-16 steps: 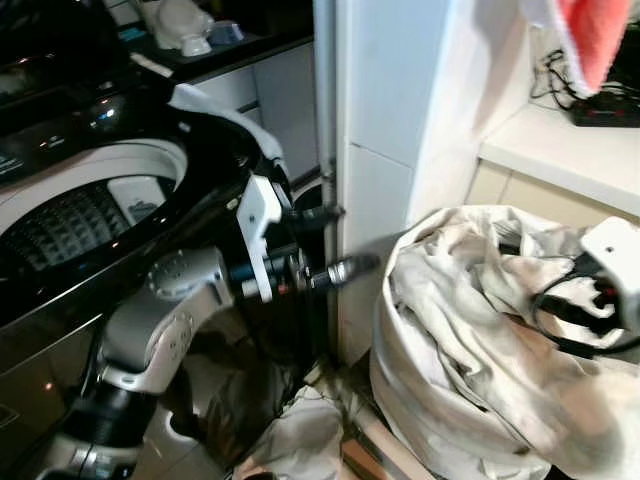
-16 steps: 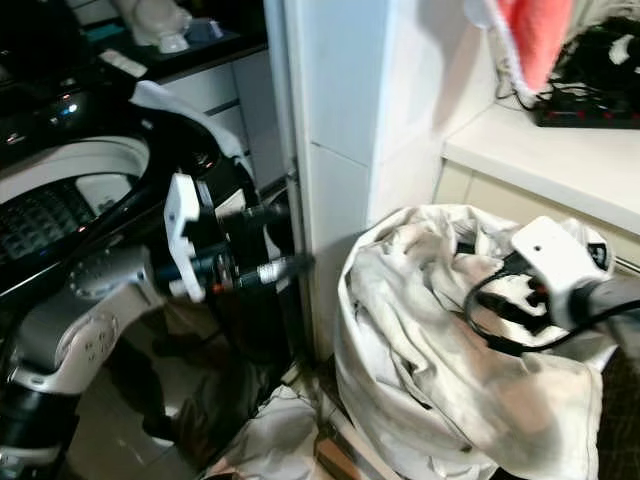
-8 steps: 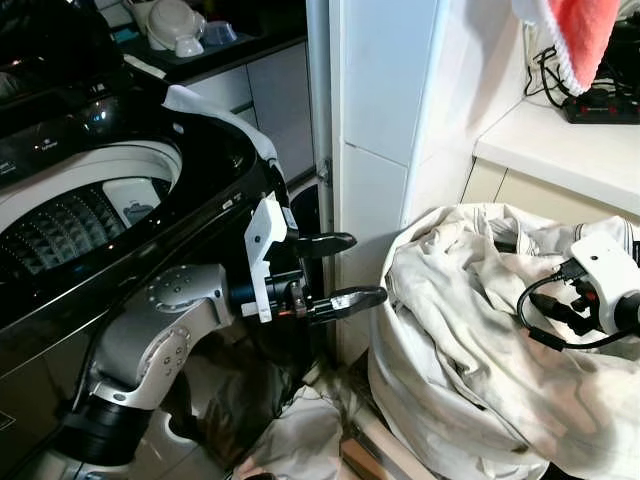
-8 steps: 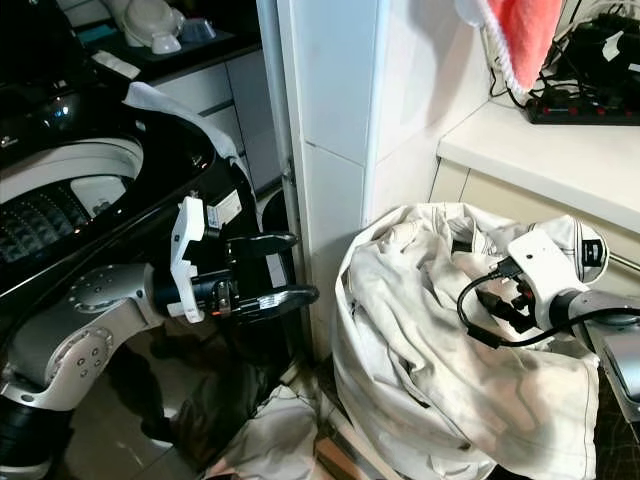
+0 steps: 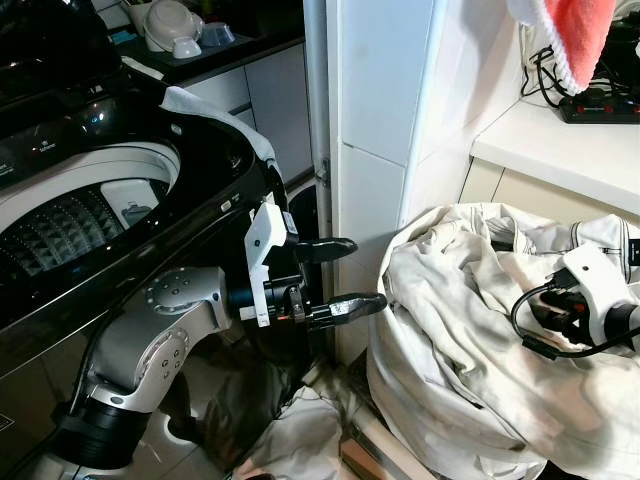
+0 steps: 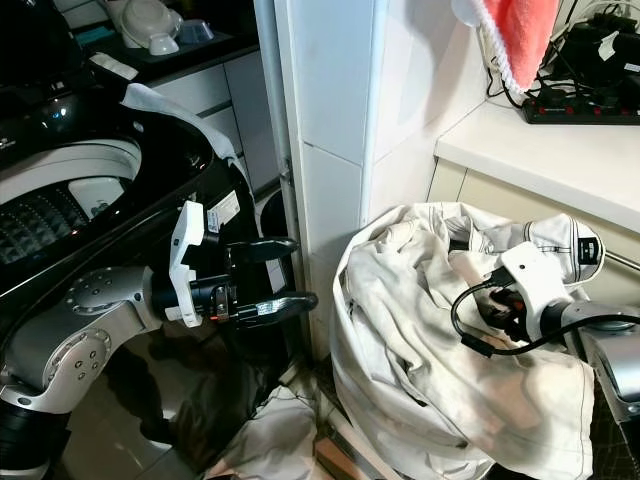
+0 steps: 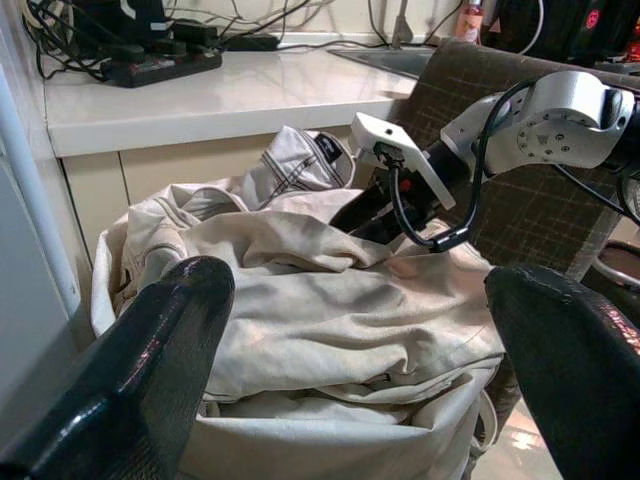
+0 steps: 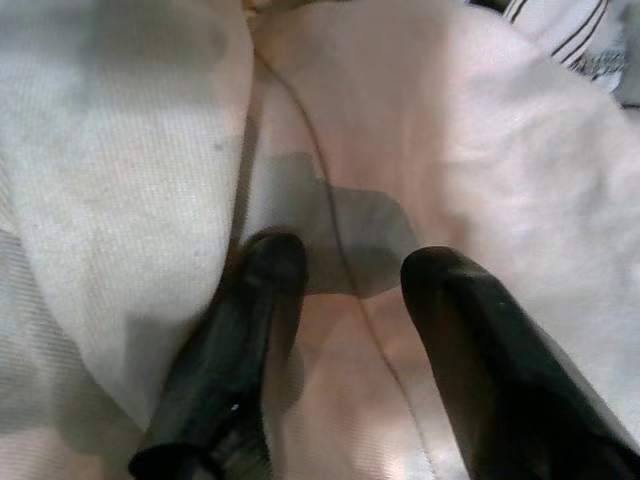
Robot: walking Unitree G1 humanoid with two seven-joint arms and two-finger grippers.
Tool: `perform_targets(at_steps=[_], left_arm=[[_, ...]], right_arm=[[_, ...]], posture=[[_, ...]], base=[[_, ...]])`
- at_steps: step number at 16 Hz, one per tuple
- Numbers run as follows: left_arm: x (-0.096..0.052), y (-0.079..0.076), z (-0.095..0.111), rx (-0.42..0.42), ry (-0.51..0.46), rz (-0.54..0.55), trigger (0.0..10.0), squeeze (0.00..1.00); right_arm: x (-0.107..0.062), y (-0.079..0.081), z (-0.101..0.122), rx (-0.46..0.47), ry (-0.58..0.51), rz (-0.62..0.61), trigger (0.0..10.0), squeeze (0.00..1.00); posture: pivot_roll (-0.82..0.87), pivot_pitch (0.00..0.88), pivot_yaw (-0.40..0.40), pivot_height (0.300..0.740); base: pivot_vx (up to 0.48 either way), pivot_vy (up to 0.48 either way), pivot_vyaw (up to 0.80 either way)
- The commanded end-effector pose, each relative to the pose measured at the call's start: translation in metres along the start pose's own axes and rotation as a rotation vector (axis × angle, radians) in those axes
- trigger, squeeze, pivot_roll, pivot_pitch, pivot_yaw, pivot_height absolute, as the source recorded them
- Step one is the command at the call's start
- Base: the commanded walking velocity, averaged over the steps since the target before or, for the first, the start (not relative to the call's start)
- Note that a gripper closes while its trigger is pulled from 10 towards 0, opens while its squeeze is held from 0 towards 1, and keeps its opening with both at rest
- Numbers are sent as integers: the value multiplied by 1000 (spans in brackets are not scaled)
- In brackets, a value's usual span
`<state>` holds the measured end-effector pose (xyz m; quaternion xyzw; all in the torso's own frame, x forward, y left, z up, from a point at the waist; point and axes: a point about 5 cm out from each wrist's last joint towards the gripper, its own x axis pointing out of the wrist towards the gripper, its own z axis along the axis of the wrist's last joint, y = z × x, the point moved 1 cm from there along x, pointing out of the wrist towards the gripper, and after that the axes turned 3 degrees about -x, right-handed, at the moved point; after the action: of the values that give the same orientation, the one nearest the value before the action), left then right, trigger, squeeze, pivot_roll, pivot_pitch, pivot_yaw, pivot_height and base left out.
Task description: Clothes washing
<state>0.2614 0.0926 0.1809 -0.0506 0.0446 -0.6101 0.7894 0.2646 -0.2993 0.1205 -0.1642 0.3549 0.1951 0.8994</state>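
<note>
Cream-coloured cotton, creased and soft, is heaped in a pale fabric laundry bag [image 5: 470,400] that stands on the floor beside the white tiled pillar [image 5: 385,150], just right of the open top-loading washing machine [image 5: 90,200]. Over the last second the right gripper [image 8: 345,290] has been lowered from above the heap into the clothes [image 6: 420,330]; in the right wrist view its two black fingers are parted, with their tips pressed against a fold of the cloth and a seam running between them. Nothing is pinched yet, so a grasp is judged to be the step in hand. The left gripper [image 5: 342,275] has been steadied between machine and bag, its glossy black fingers spread wide and empty, aimed toward the heap. The drum's ribbed, perforated wall is seen through the machine's round opening, and a white cloth [image 5: 215,110] is draped over its dark rim. A coral towel [image 5: 580,35] hangs above the counter.
</note>
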Motion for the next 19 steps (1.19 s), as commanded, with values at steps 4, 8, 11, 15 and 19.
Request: perform_targets(at_steps=[4, 8, 11, 15, 19], left_arm=[[-1, -2, 1, 10, 12, -9, 10000, 55], [0, 1, 2, 16, 8, 7, 10000, 63], [0, 4, 7, 18, -21, 26, 10000, 63], [0, 7, 11, 17, -46, 43, 10000, 67], [1, 8, 11, 21, -48, 49, 10000, 59]], right_arm=[[3, 1, -5, 47, -5, 26, 0, 0], [-2, -2, 2, 63, -43, 21, 0, 0], [-17, 1, 31, 189, -268, 130, 0, 0], [-42, -3, 57, 243, -457, 203, 0, 0], [-62, -2, 71, 131, -495, 192, 0, 0]], posture=[[-34, 0, 80, 740], [-36, 0, 83, 740], [-37, 0, 85, 740], [-43, 0, 89, 740], [-51, 0, 90, 740]], base=[[0, 0, 0], [0, 0, 0], [0, 0, 0], [0, 0, 0], [0, 0, 0]])
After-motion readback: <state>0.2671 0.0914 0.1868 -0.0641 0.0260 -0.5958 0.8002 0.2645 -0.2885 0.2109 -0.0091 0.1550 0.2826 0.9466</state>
